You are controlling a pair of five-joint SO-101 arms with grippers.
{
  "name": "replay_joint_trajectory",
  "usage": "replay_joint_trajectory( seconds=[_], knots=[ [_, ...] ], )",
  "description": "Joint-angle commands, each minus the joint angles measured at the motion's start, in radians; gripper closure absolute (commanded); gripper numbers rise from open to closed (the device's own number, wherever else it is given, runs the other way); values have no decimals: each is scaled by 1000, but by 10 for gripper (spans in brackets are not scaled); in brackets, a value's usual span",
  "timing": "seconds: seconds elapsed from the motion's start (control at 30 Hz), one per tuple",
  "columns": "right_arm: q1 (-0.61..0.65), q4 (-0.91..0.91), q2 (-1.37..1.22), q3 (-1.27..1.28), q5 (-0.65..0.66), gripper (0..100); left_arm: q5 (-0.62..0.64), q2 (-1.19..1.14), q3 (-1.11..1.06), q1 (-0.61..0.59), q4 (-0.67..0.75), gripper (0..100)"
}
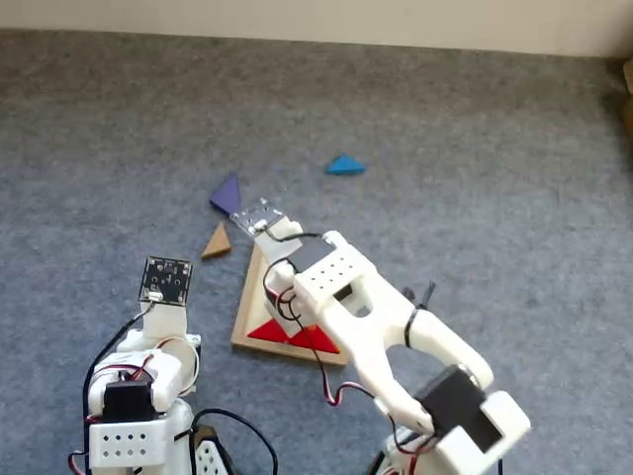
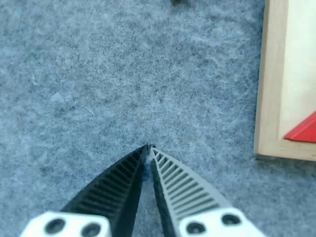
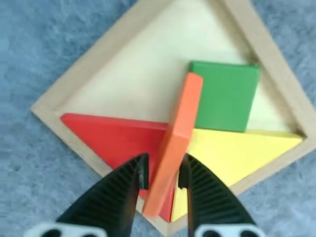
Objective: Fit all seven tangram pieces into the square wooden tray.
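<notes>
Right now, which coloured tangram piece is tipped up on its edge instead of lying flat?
The orange wooden piece, gripped on edge by the right gripper; the red triangle, yellow triangle and green square lie flat in the wooden tray.

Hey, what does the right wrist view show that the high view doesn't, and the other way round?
Right wrist view: the right pincer gripping an orange piece on edge over the tray, with a green piece and a yellow triangle lying inside. High view: a purple triangle, a blue triangle and a tan triangle on the carpet outside the tray, plus the left arm. Both: the tray and the red triangle in it.
</notes>
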State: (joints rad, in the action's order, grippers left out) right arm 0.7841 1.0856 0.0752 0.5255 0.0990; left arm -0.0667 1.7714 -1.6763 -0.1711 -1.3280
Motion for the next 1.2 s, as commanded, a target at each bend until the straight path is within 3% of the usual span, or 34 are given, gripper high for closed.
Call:
replay_joint_trajectory(
  seconds=[0.0, 0.57, 1.17],
  knots=[
    [19, 8, 104, -58, -9, 892, 8, 38, -21, -8, -8, 994],
    [107, -5, 142, -5, -28, 892, 8, 38, -21, -8, -8, 994],
    [62, -59, 151, 38, -20, 899, 8, 38, -21, -8, -8, 994]
  ],
)
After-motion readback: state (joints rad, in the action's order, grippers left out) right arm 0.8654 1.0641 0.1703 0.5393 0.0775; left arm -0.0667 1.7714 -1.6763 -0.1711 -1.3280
